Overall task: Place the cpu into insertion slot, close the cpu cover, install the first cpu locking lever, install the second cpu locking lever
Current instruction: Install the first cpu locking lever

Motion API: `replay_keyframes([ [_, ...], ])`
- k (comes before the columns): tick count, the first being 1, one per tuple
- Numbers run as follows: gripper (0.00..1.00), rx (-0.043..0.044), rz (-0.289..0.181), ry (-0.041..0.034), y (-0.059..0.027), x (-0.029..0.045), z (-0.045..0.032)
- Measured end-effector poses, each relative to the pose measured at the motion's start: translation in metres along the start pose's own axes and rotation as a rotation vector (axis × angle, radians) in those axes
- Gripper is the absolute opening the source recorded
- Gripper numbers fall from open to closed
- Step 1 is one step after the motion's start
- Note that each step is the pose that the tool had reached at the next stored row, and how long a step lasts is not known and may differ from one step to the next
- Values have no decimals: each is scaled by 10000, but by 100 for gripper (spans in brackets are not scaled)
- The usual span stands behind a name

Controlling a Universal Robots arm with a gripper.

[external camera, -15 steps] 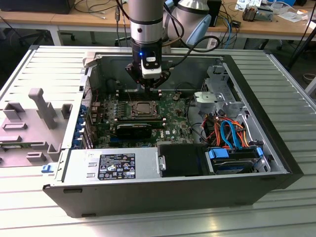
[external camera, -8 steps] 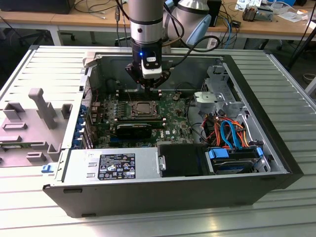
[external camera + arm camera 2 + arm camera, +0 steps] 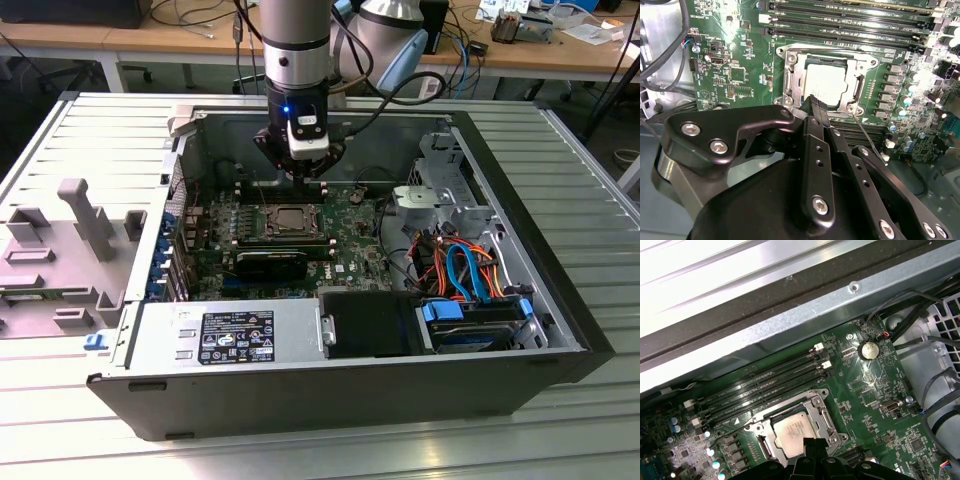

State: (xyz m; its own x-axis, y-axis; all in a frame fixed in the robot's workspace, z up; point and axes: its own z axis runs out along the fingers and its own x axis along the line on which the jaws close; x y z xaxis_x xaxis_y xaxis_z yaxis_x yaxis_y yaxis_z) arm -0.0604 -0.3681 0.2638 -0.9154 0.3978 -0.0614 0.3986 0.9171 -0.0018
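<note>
The cpu [image 3: 825,81] lies flat in the insertion slot [image 3: 867,61], silver top up, on the green board inside the open computer case. The cpu cover [image 3: 791,75] lies down around it, with the chip showing through its window. A thin wire lever [image 3: 871,140] sticks out from one socket corner across the board. My gripper [image 3: 815,100] hovers just above the socket's edge, fingers together, holding nothing. In the exterior view the gripper [image 3: 305,175] hangs right behind the cpu [image 3: 292,218]. In the first wrist view the gripper [image 3: 810,442] is beside the cpu [image 3: 796,432] and the cover [image 3: 817,415].
Long black memory slots [image 3: 765,380] run beside the socket. The case wall [image 3: 790,315] rises close behind them. A power supply [image 3: 230,335] and a bundle of coloured cables [image 3: 460,270] fill the case's front and the exterior view's right. A grey fixture [image 3: 80,230] lies outside.
</note>
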Motion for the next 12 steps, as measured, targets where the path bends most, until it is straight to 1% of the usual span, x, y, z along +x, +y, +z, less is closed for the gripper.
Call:
replay_keyframes([
  [12,11,-63,-293,18,0,0,0],
])
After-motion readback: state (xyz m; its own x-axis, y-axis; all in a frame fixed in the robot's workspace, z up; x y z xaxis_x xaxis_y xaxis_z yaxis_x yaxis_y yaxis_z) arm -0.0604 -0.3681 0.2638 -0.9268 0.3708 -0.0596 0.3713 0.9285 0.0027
